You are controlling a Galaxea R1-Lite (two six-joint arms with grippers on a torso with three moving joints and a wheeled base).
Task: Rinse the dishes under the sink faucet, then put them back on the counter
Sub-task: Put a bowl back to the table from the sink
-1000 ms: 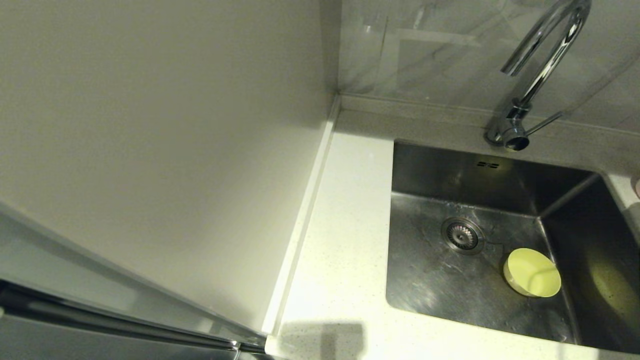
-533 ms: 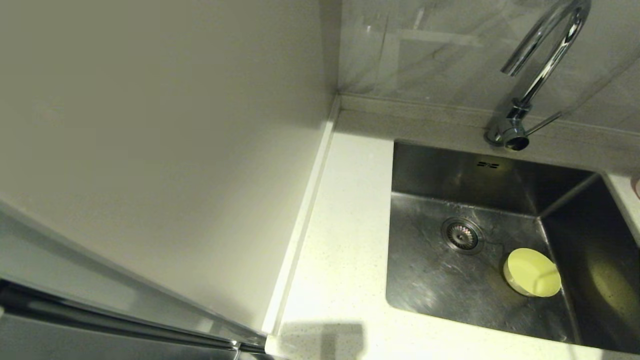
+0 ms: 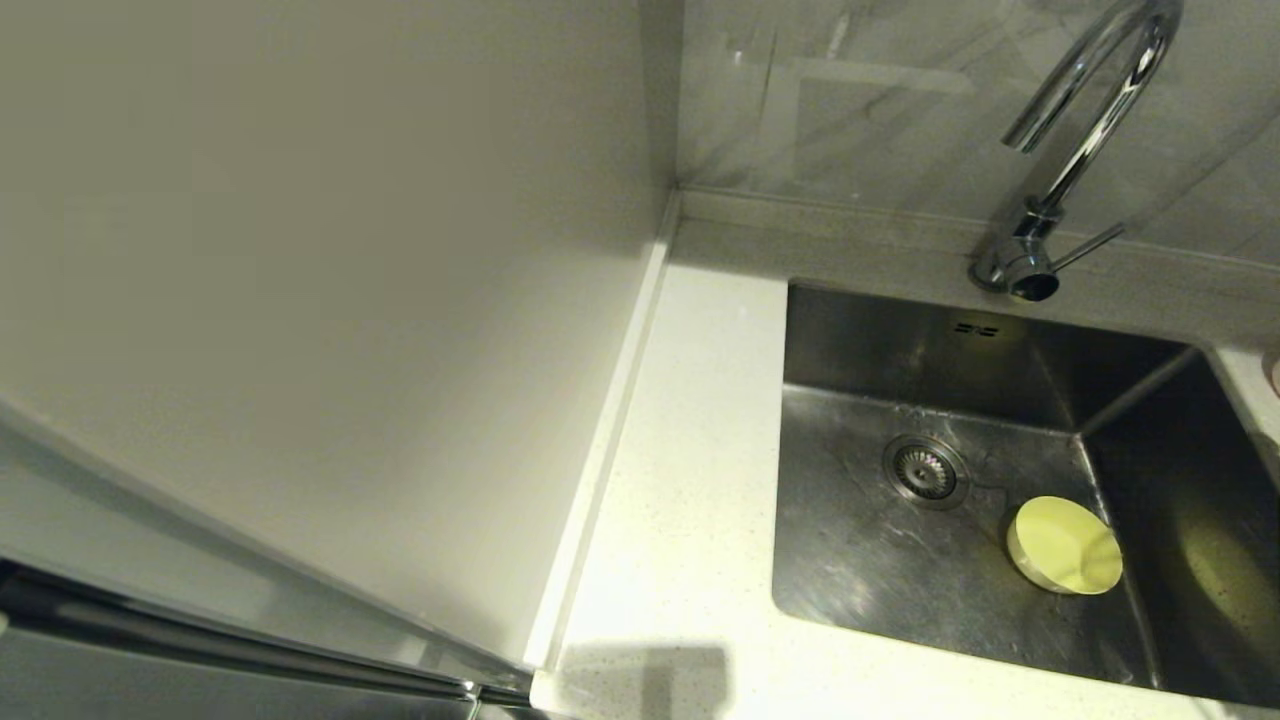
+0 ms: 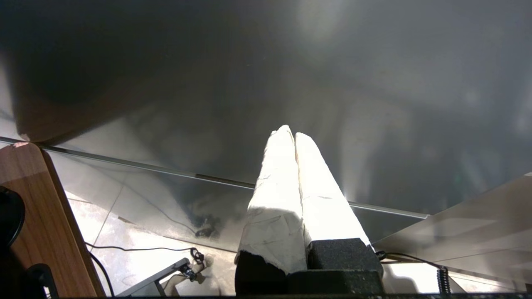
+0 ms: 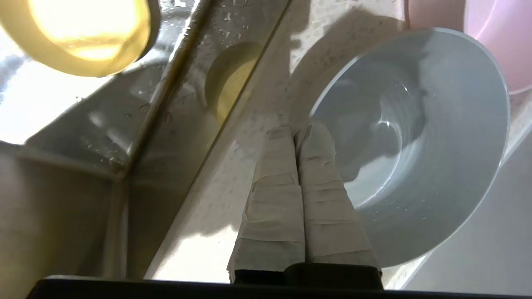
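The yellow-green bowl (image 3: 1065,545) lies tilted on the floor of the steel sink (image 3: 880,560), right of the drain strainer (image 3: 925,470); it also shows in the right wrist view (image 5: 83,33). The chrome faucet (image 3: 1085,130) stands behind the basin, no water running. My right gripper (image 5: 297,128) is out of the head view, on the counter (image 5: 216,199) right of the sink, shut on the near rim of the pale blue-grey bowl (image 5: 436,166). The pale pink bowl (image 5: 490,37) sits just beyond it, a sliver of it at the head view's right edge (image 3: 1274,372). My left gripper (image 4: 290,135) is shut, parked low.
A tall off-white wall panel (image 3: 350,300) rises left of the speckled counter strip (image 3: 690,480). A tiled backsplash (image 3: 850,100) runs behind the faucet. The left wrist view shows a grey cabinet front (image 4: 291,62) and cables on the floor (image 4: 145,249).
A grey shape at the head view's right edge has slipped out of sight to the right. The yellow-green bowl has not moved in the sink.
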